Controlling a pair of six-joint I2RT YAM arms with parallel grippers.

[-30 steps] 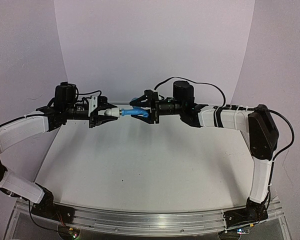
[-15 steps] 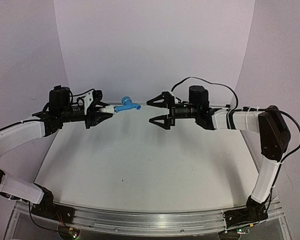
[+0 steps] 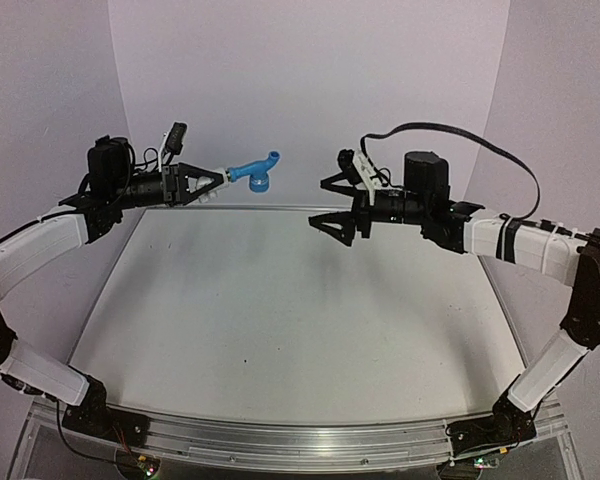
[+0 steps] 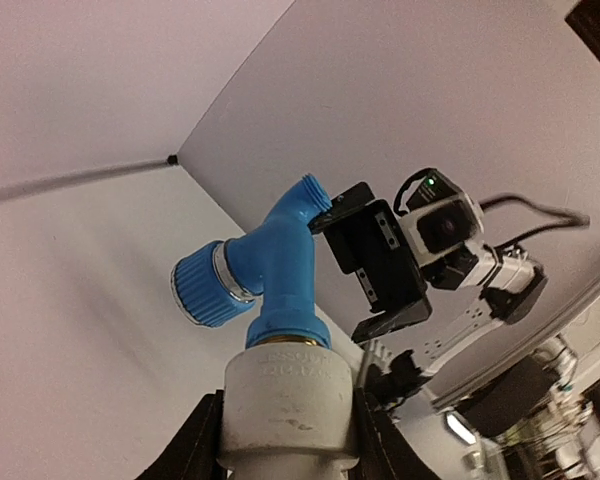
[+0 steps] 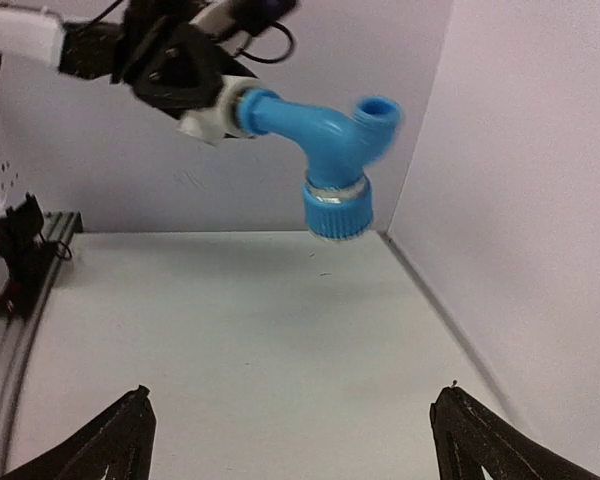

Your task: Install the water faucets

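Note:
The water faucets are joined into one piece held in the air: a light-blue tap body (image 3: 257, 172) with a bent spout and a ribbed cap, seated on a white fitting (image 3: 216, 180). My left gripper (image 3: 206, 181) is shut on the white fitting (image 4: 288, 405), and the blue tap (image 4: 280, 260) sticks out past its fingers (image 4: 202, 445). My right gripper (image 3: 328, 205) hangs open and empty, a short way to the right of the tap. In the right wrist view the blue tap (image 5: 330, 135) floats well ahead of the wide-spread right gripper (image 5: 292, 400).
The white table (image 3: 280, 320) lies below both arms, with lilac walls (image 3: 310, 90) behind and at the sides. A metal rail (image 3: 300, 435) carries the arm bases at the near edge. A black cable (image 3: 450, 135) arches above the right arm.
The right gripper let go of the blue tap, opened wide and drew back to the right. The left arm lifted the joined faucet up and leftward, turning it.

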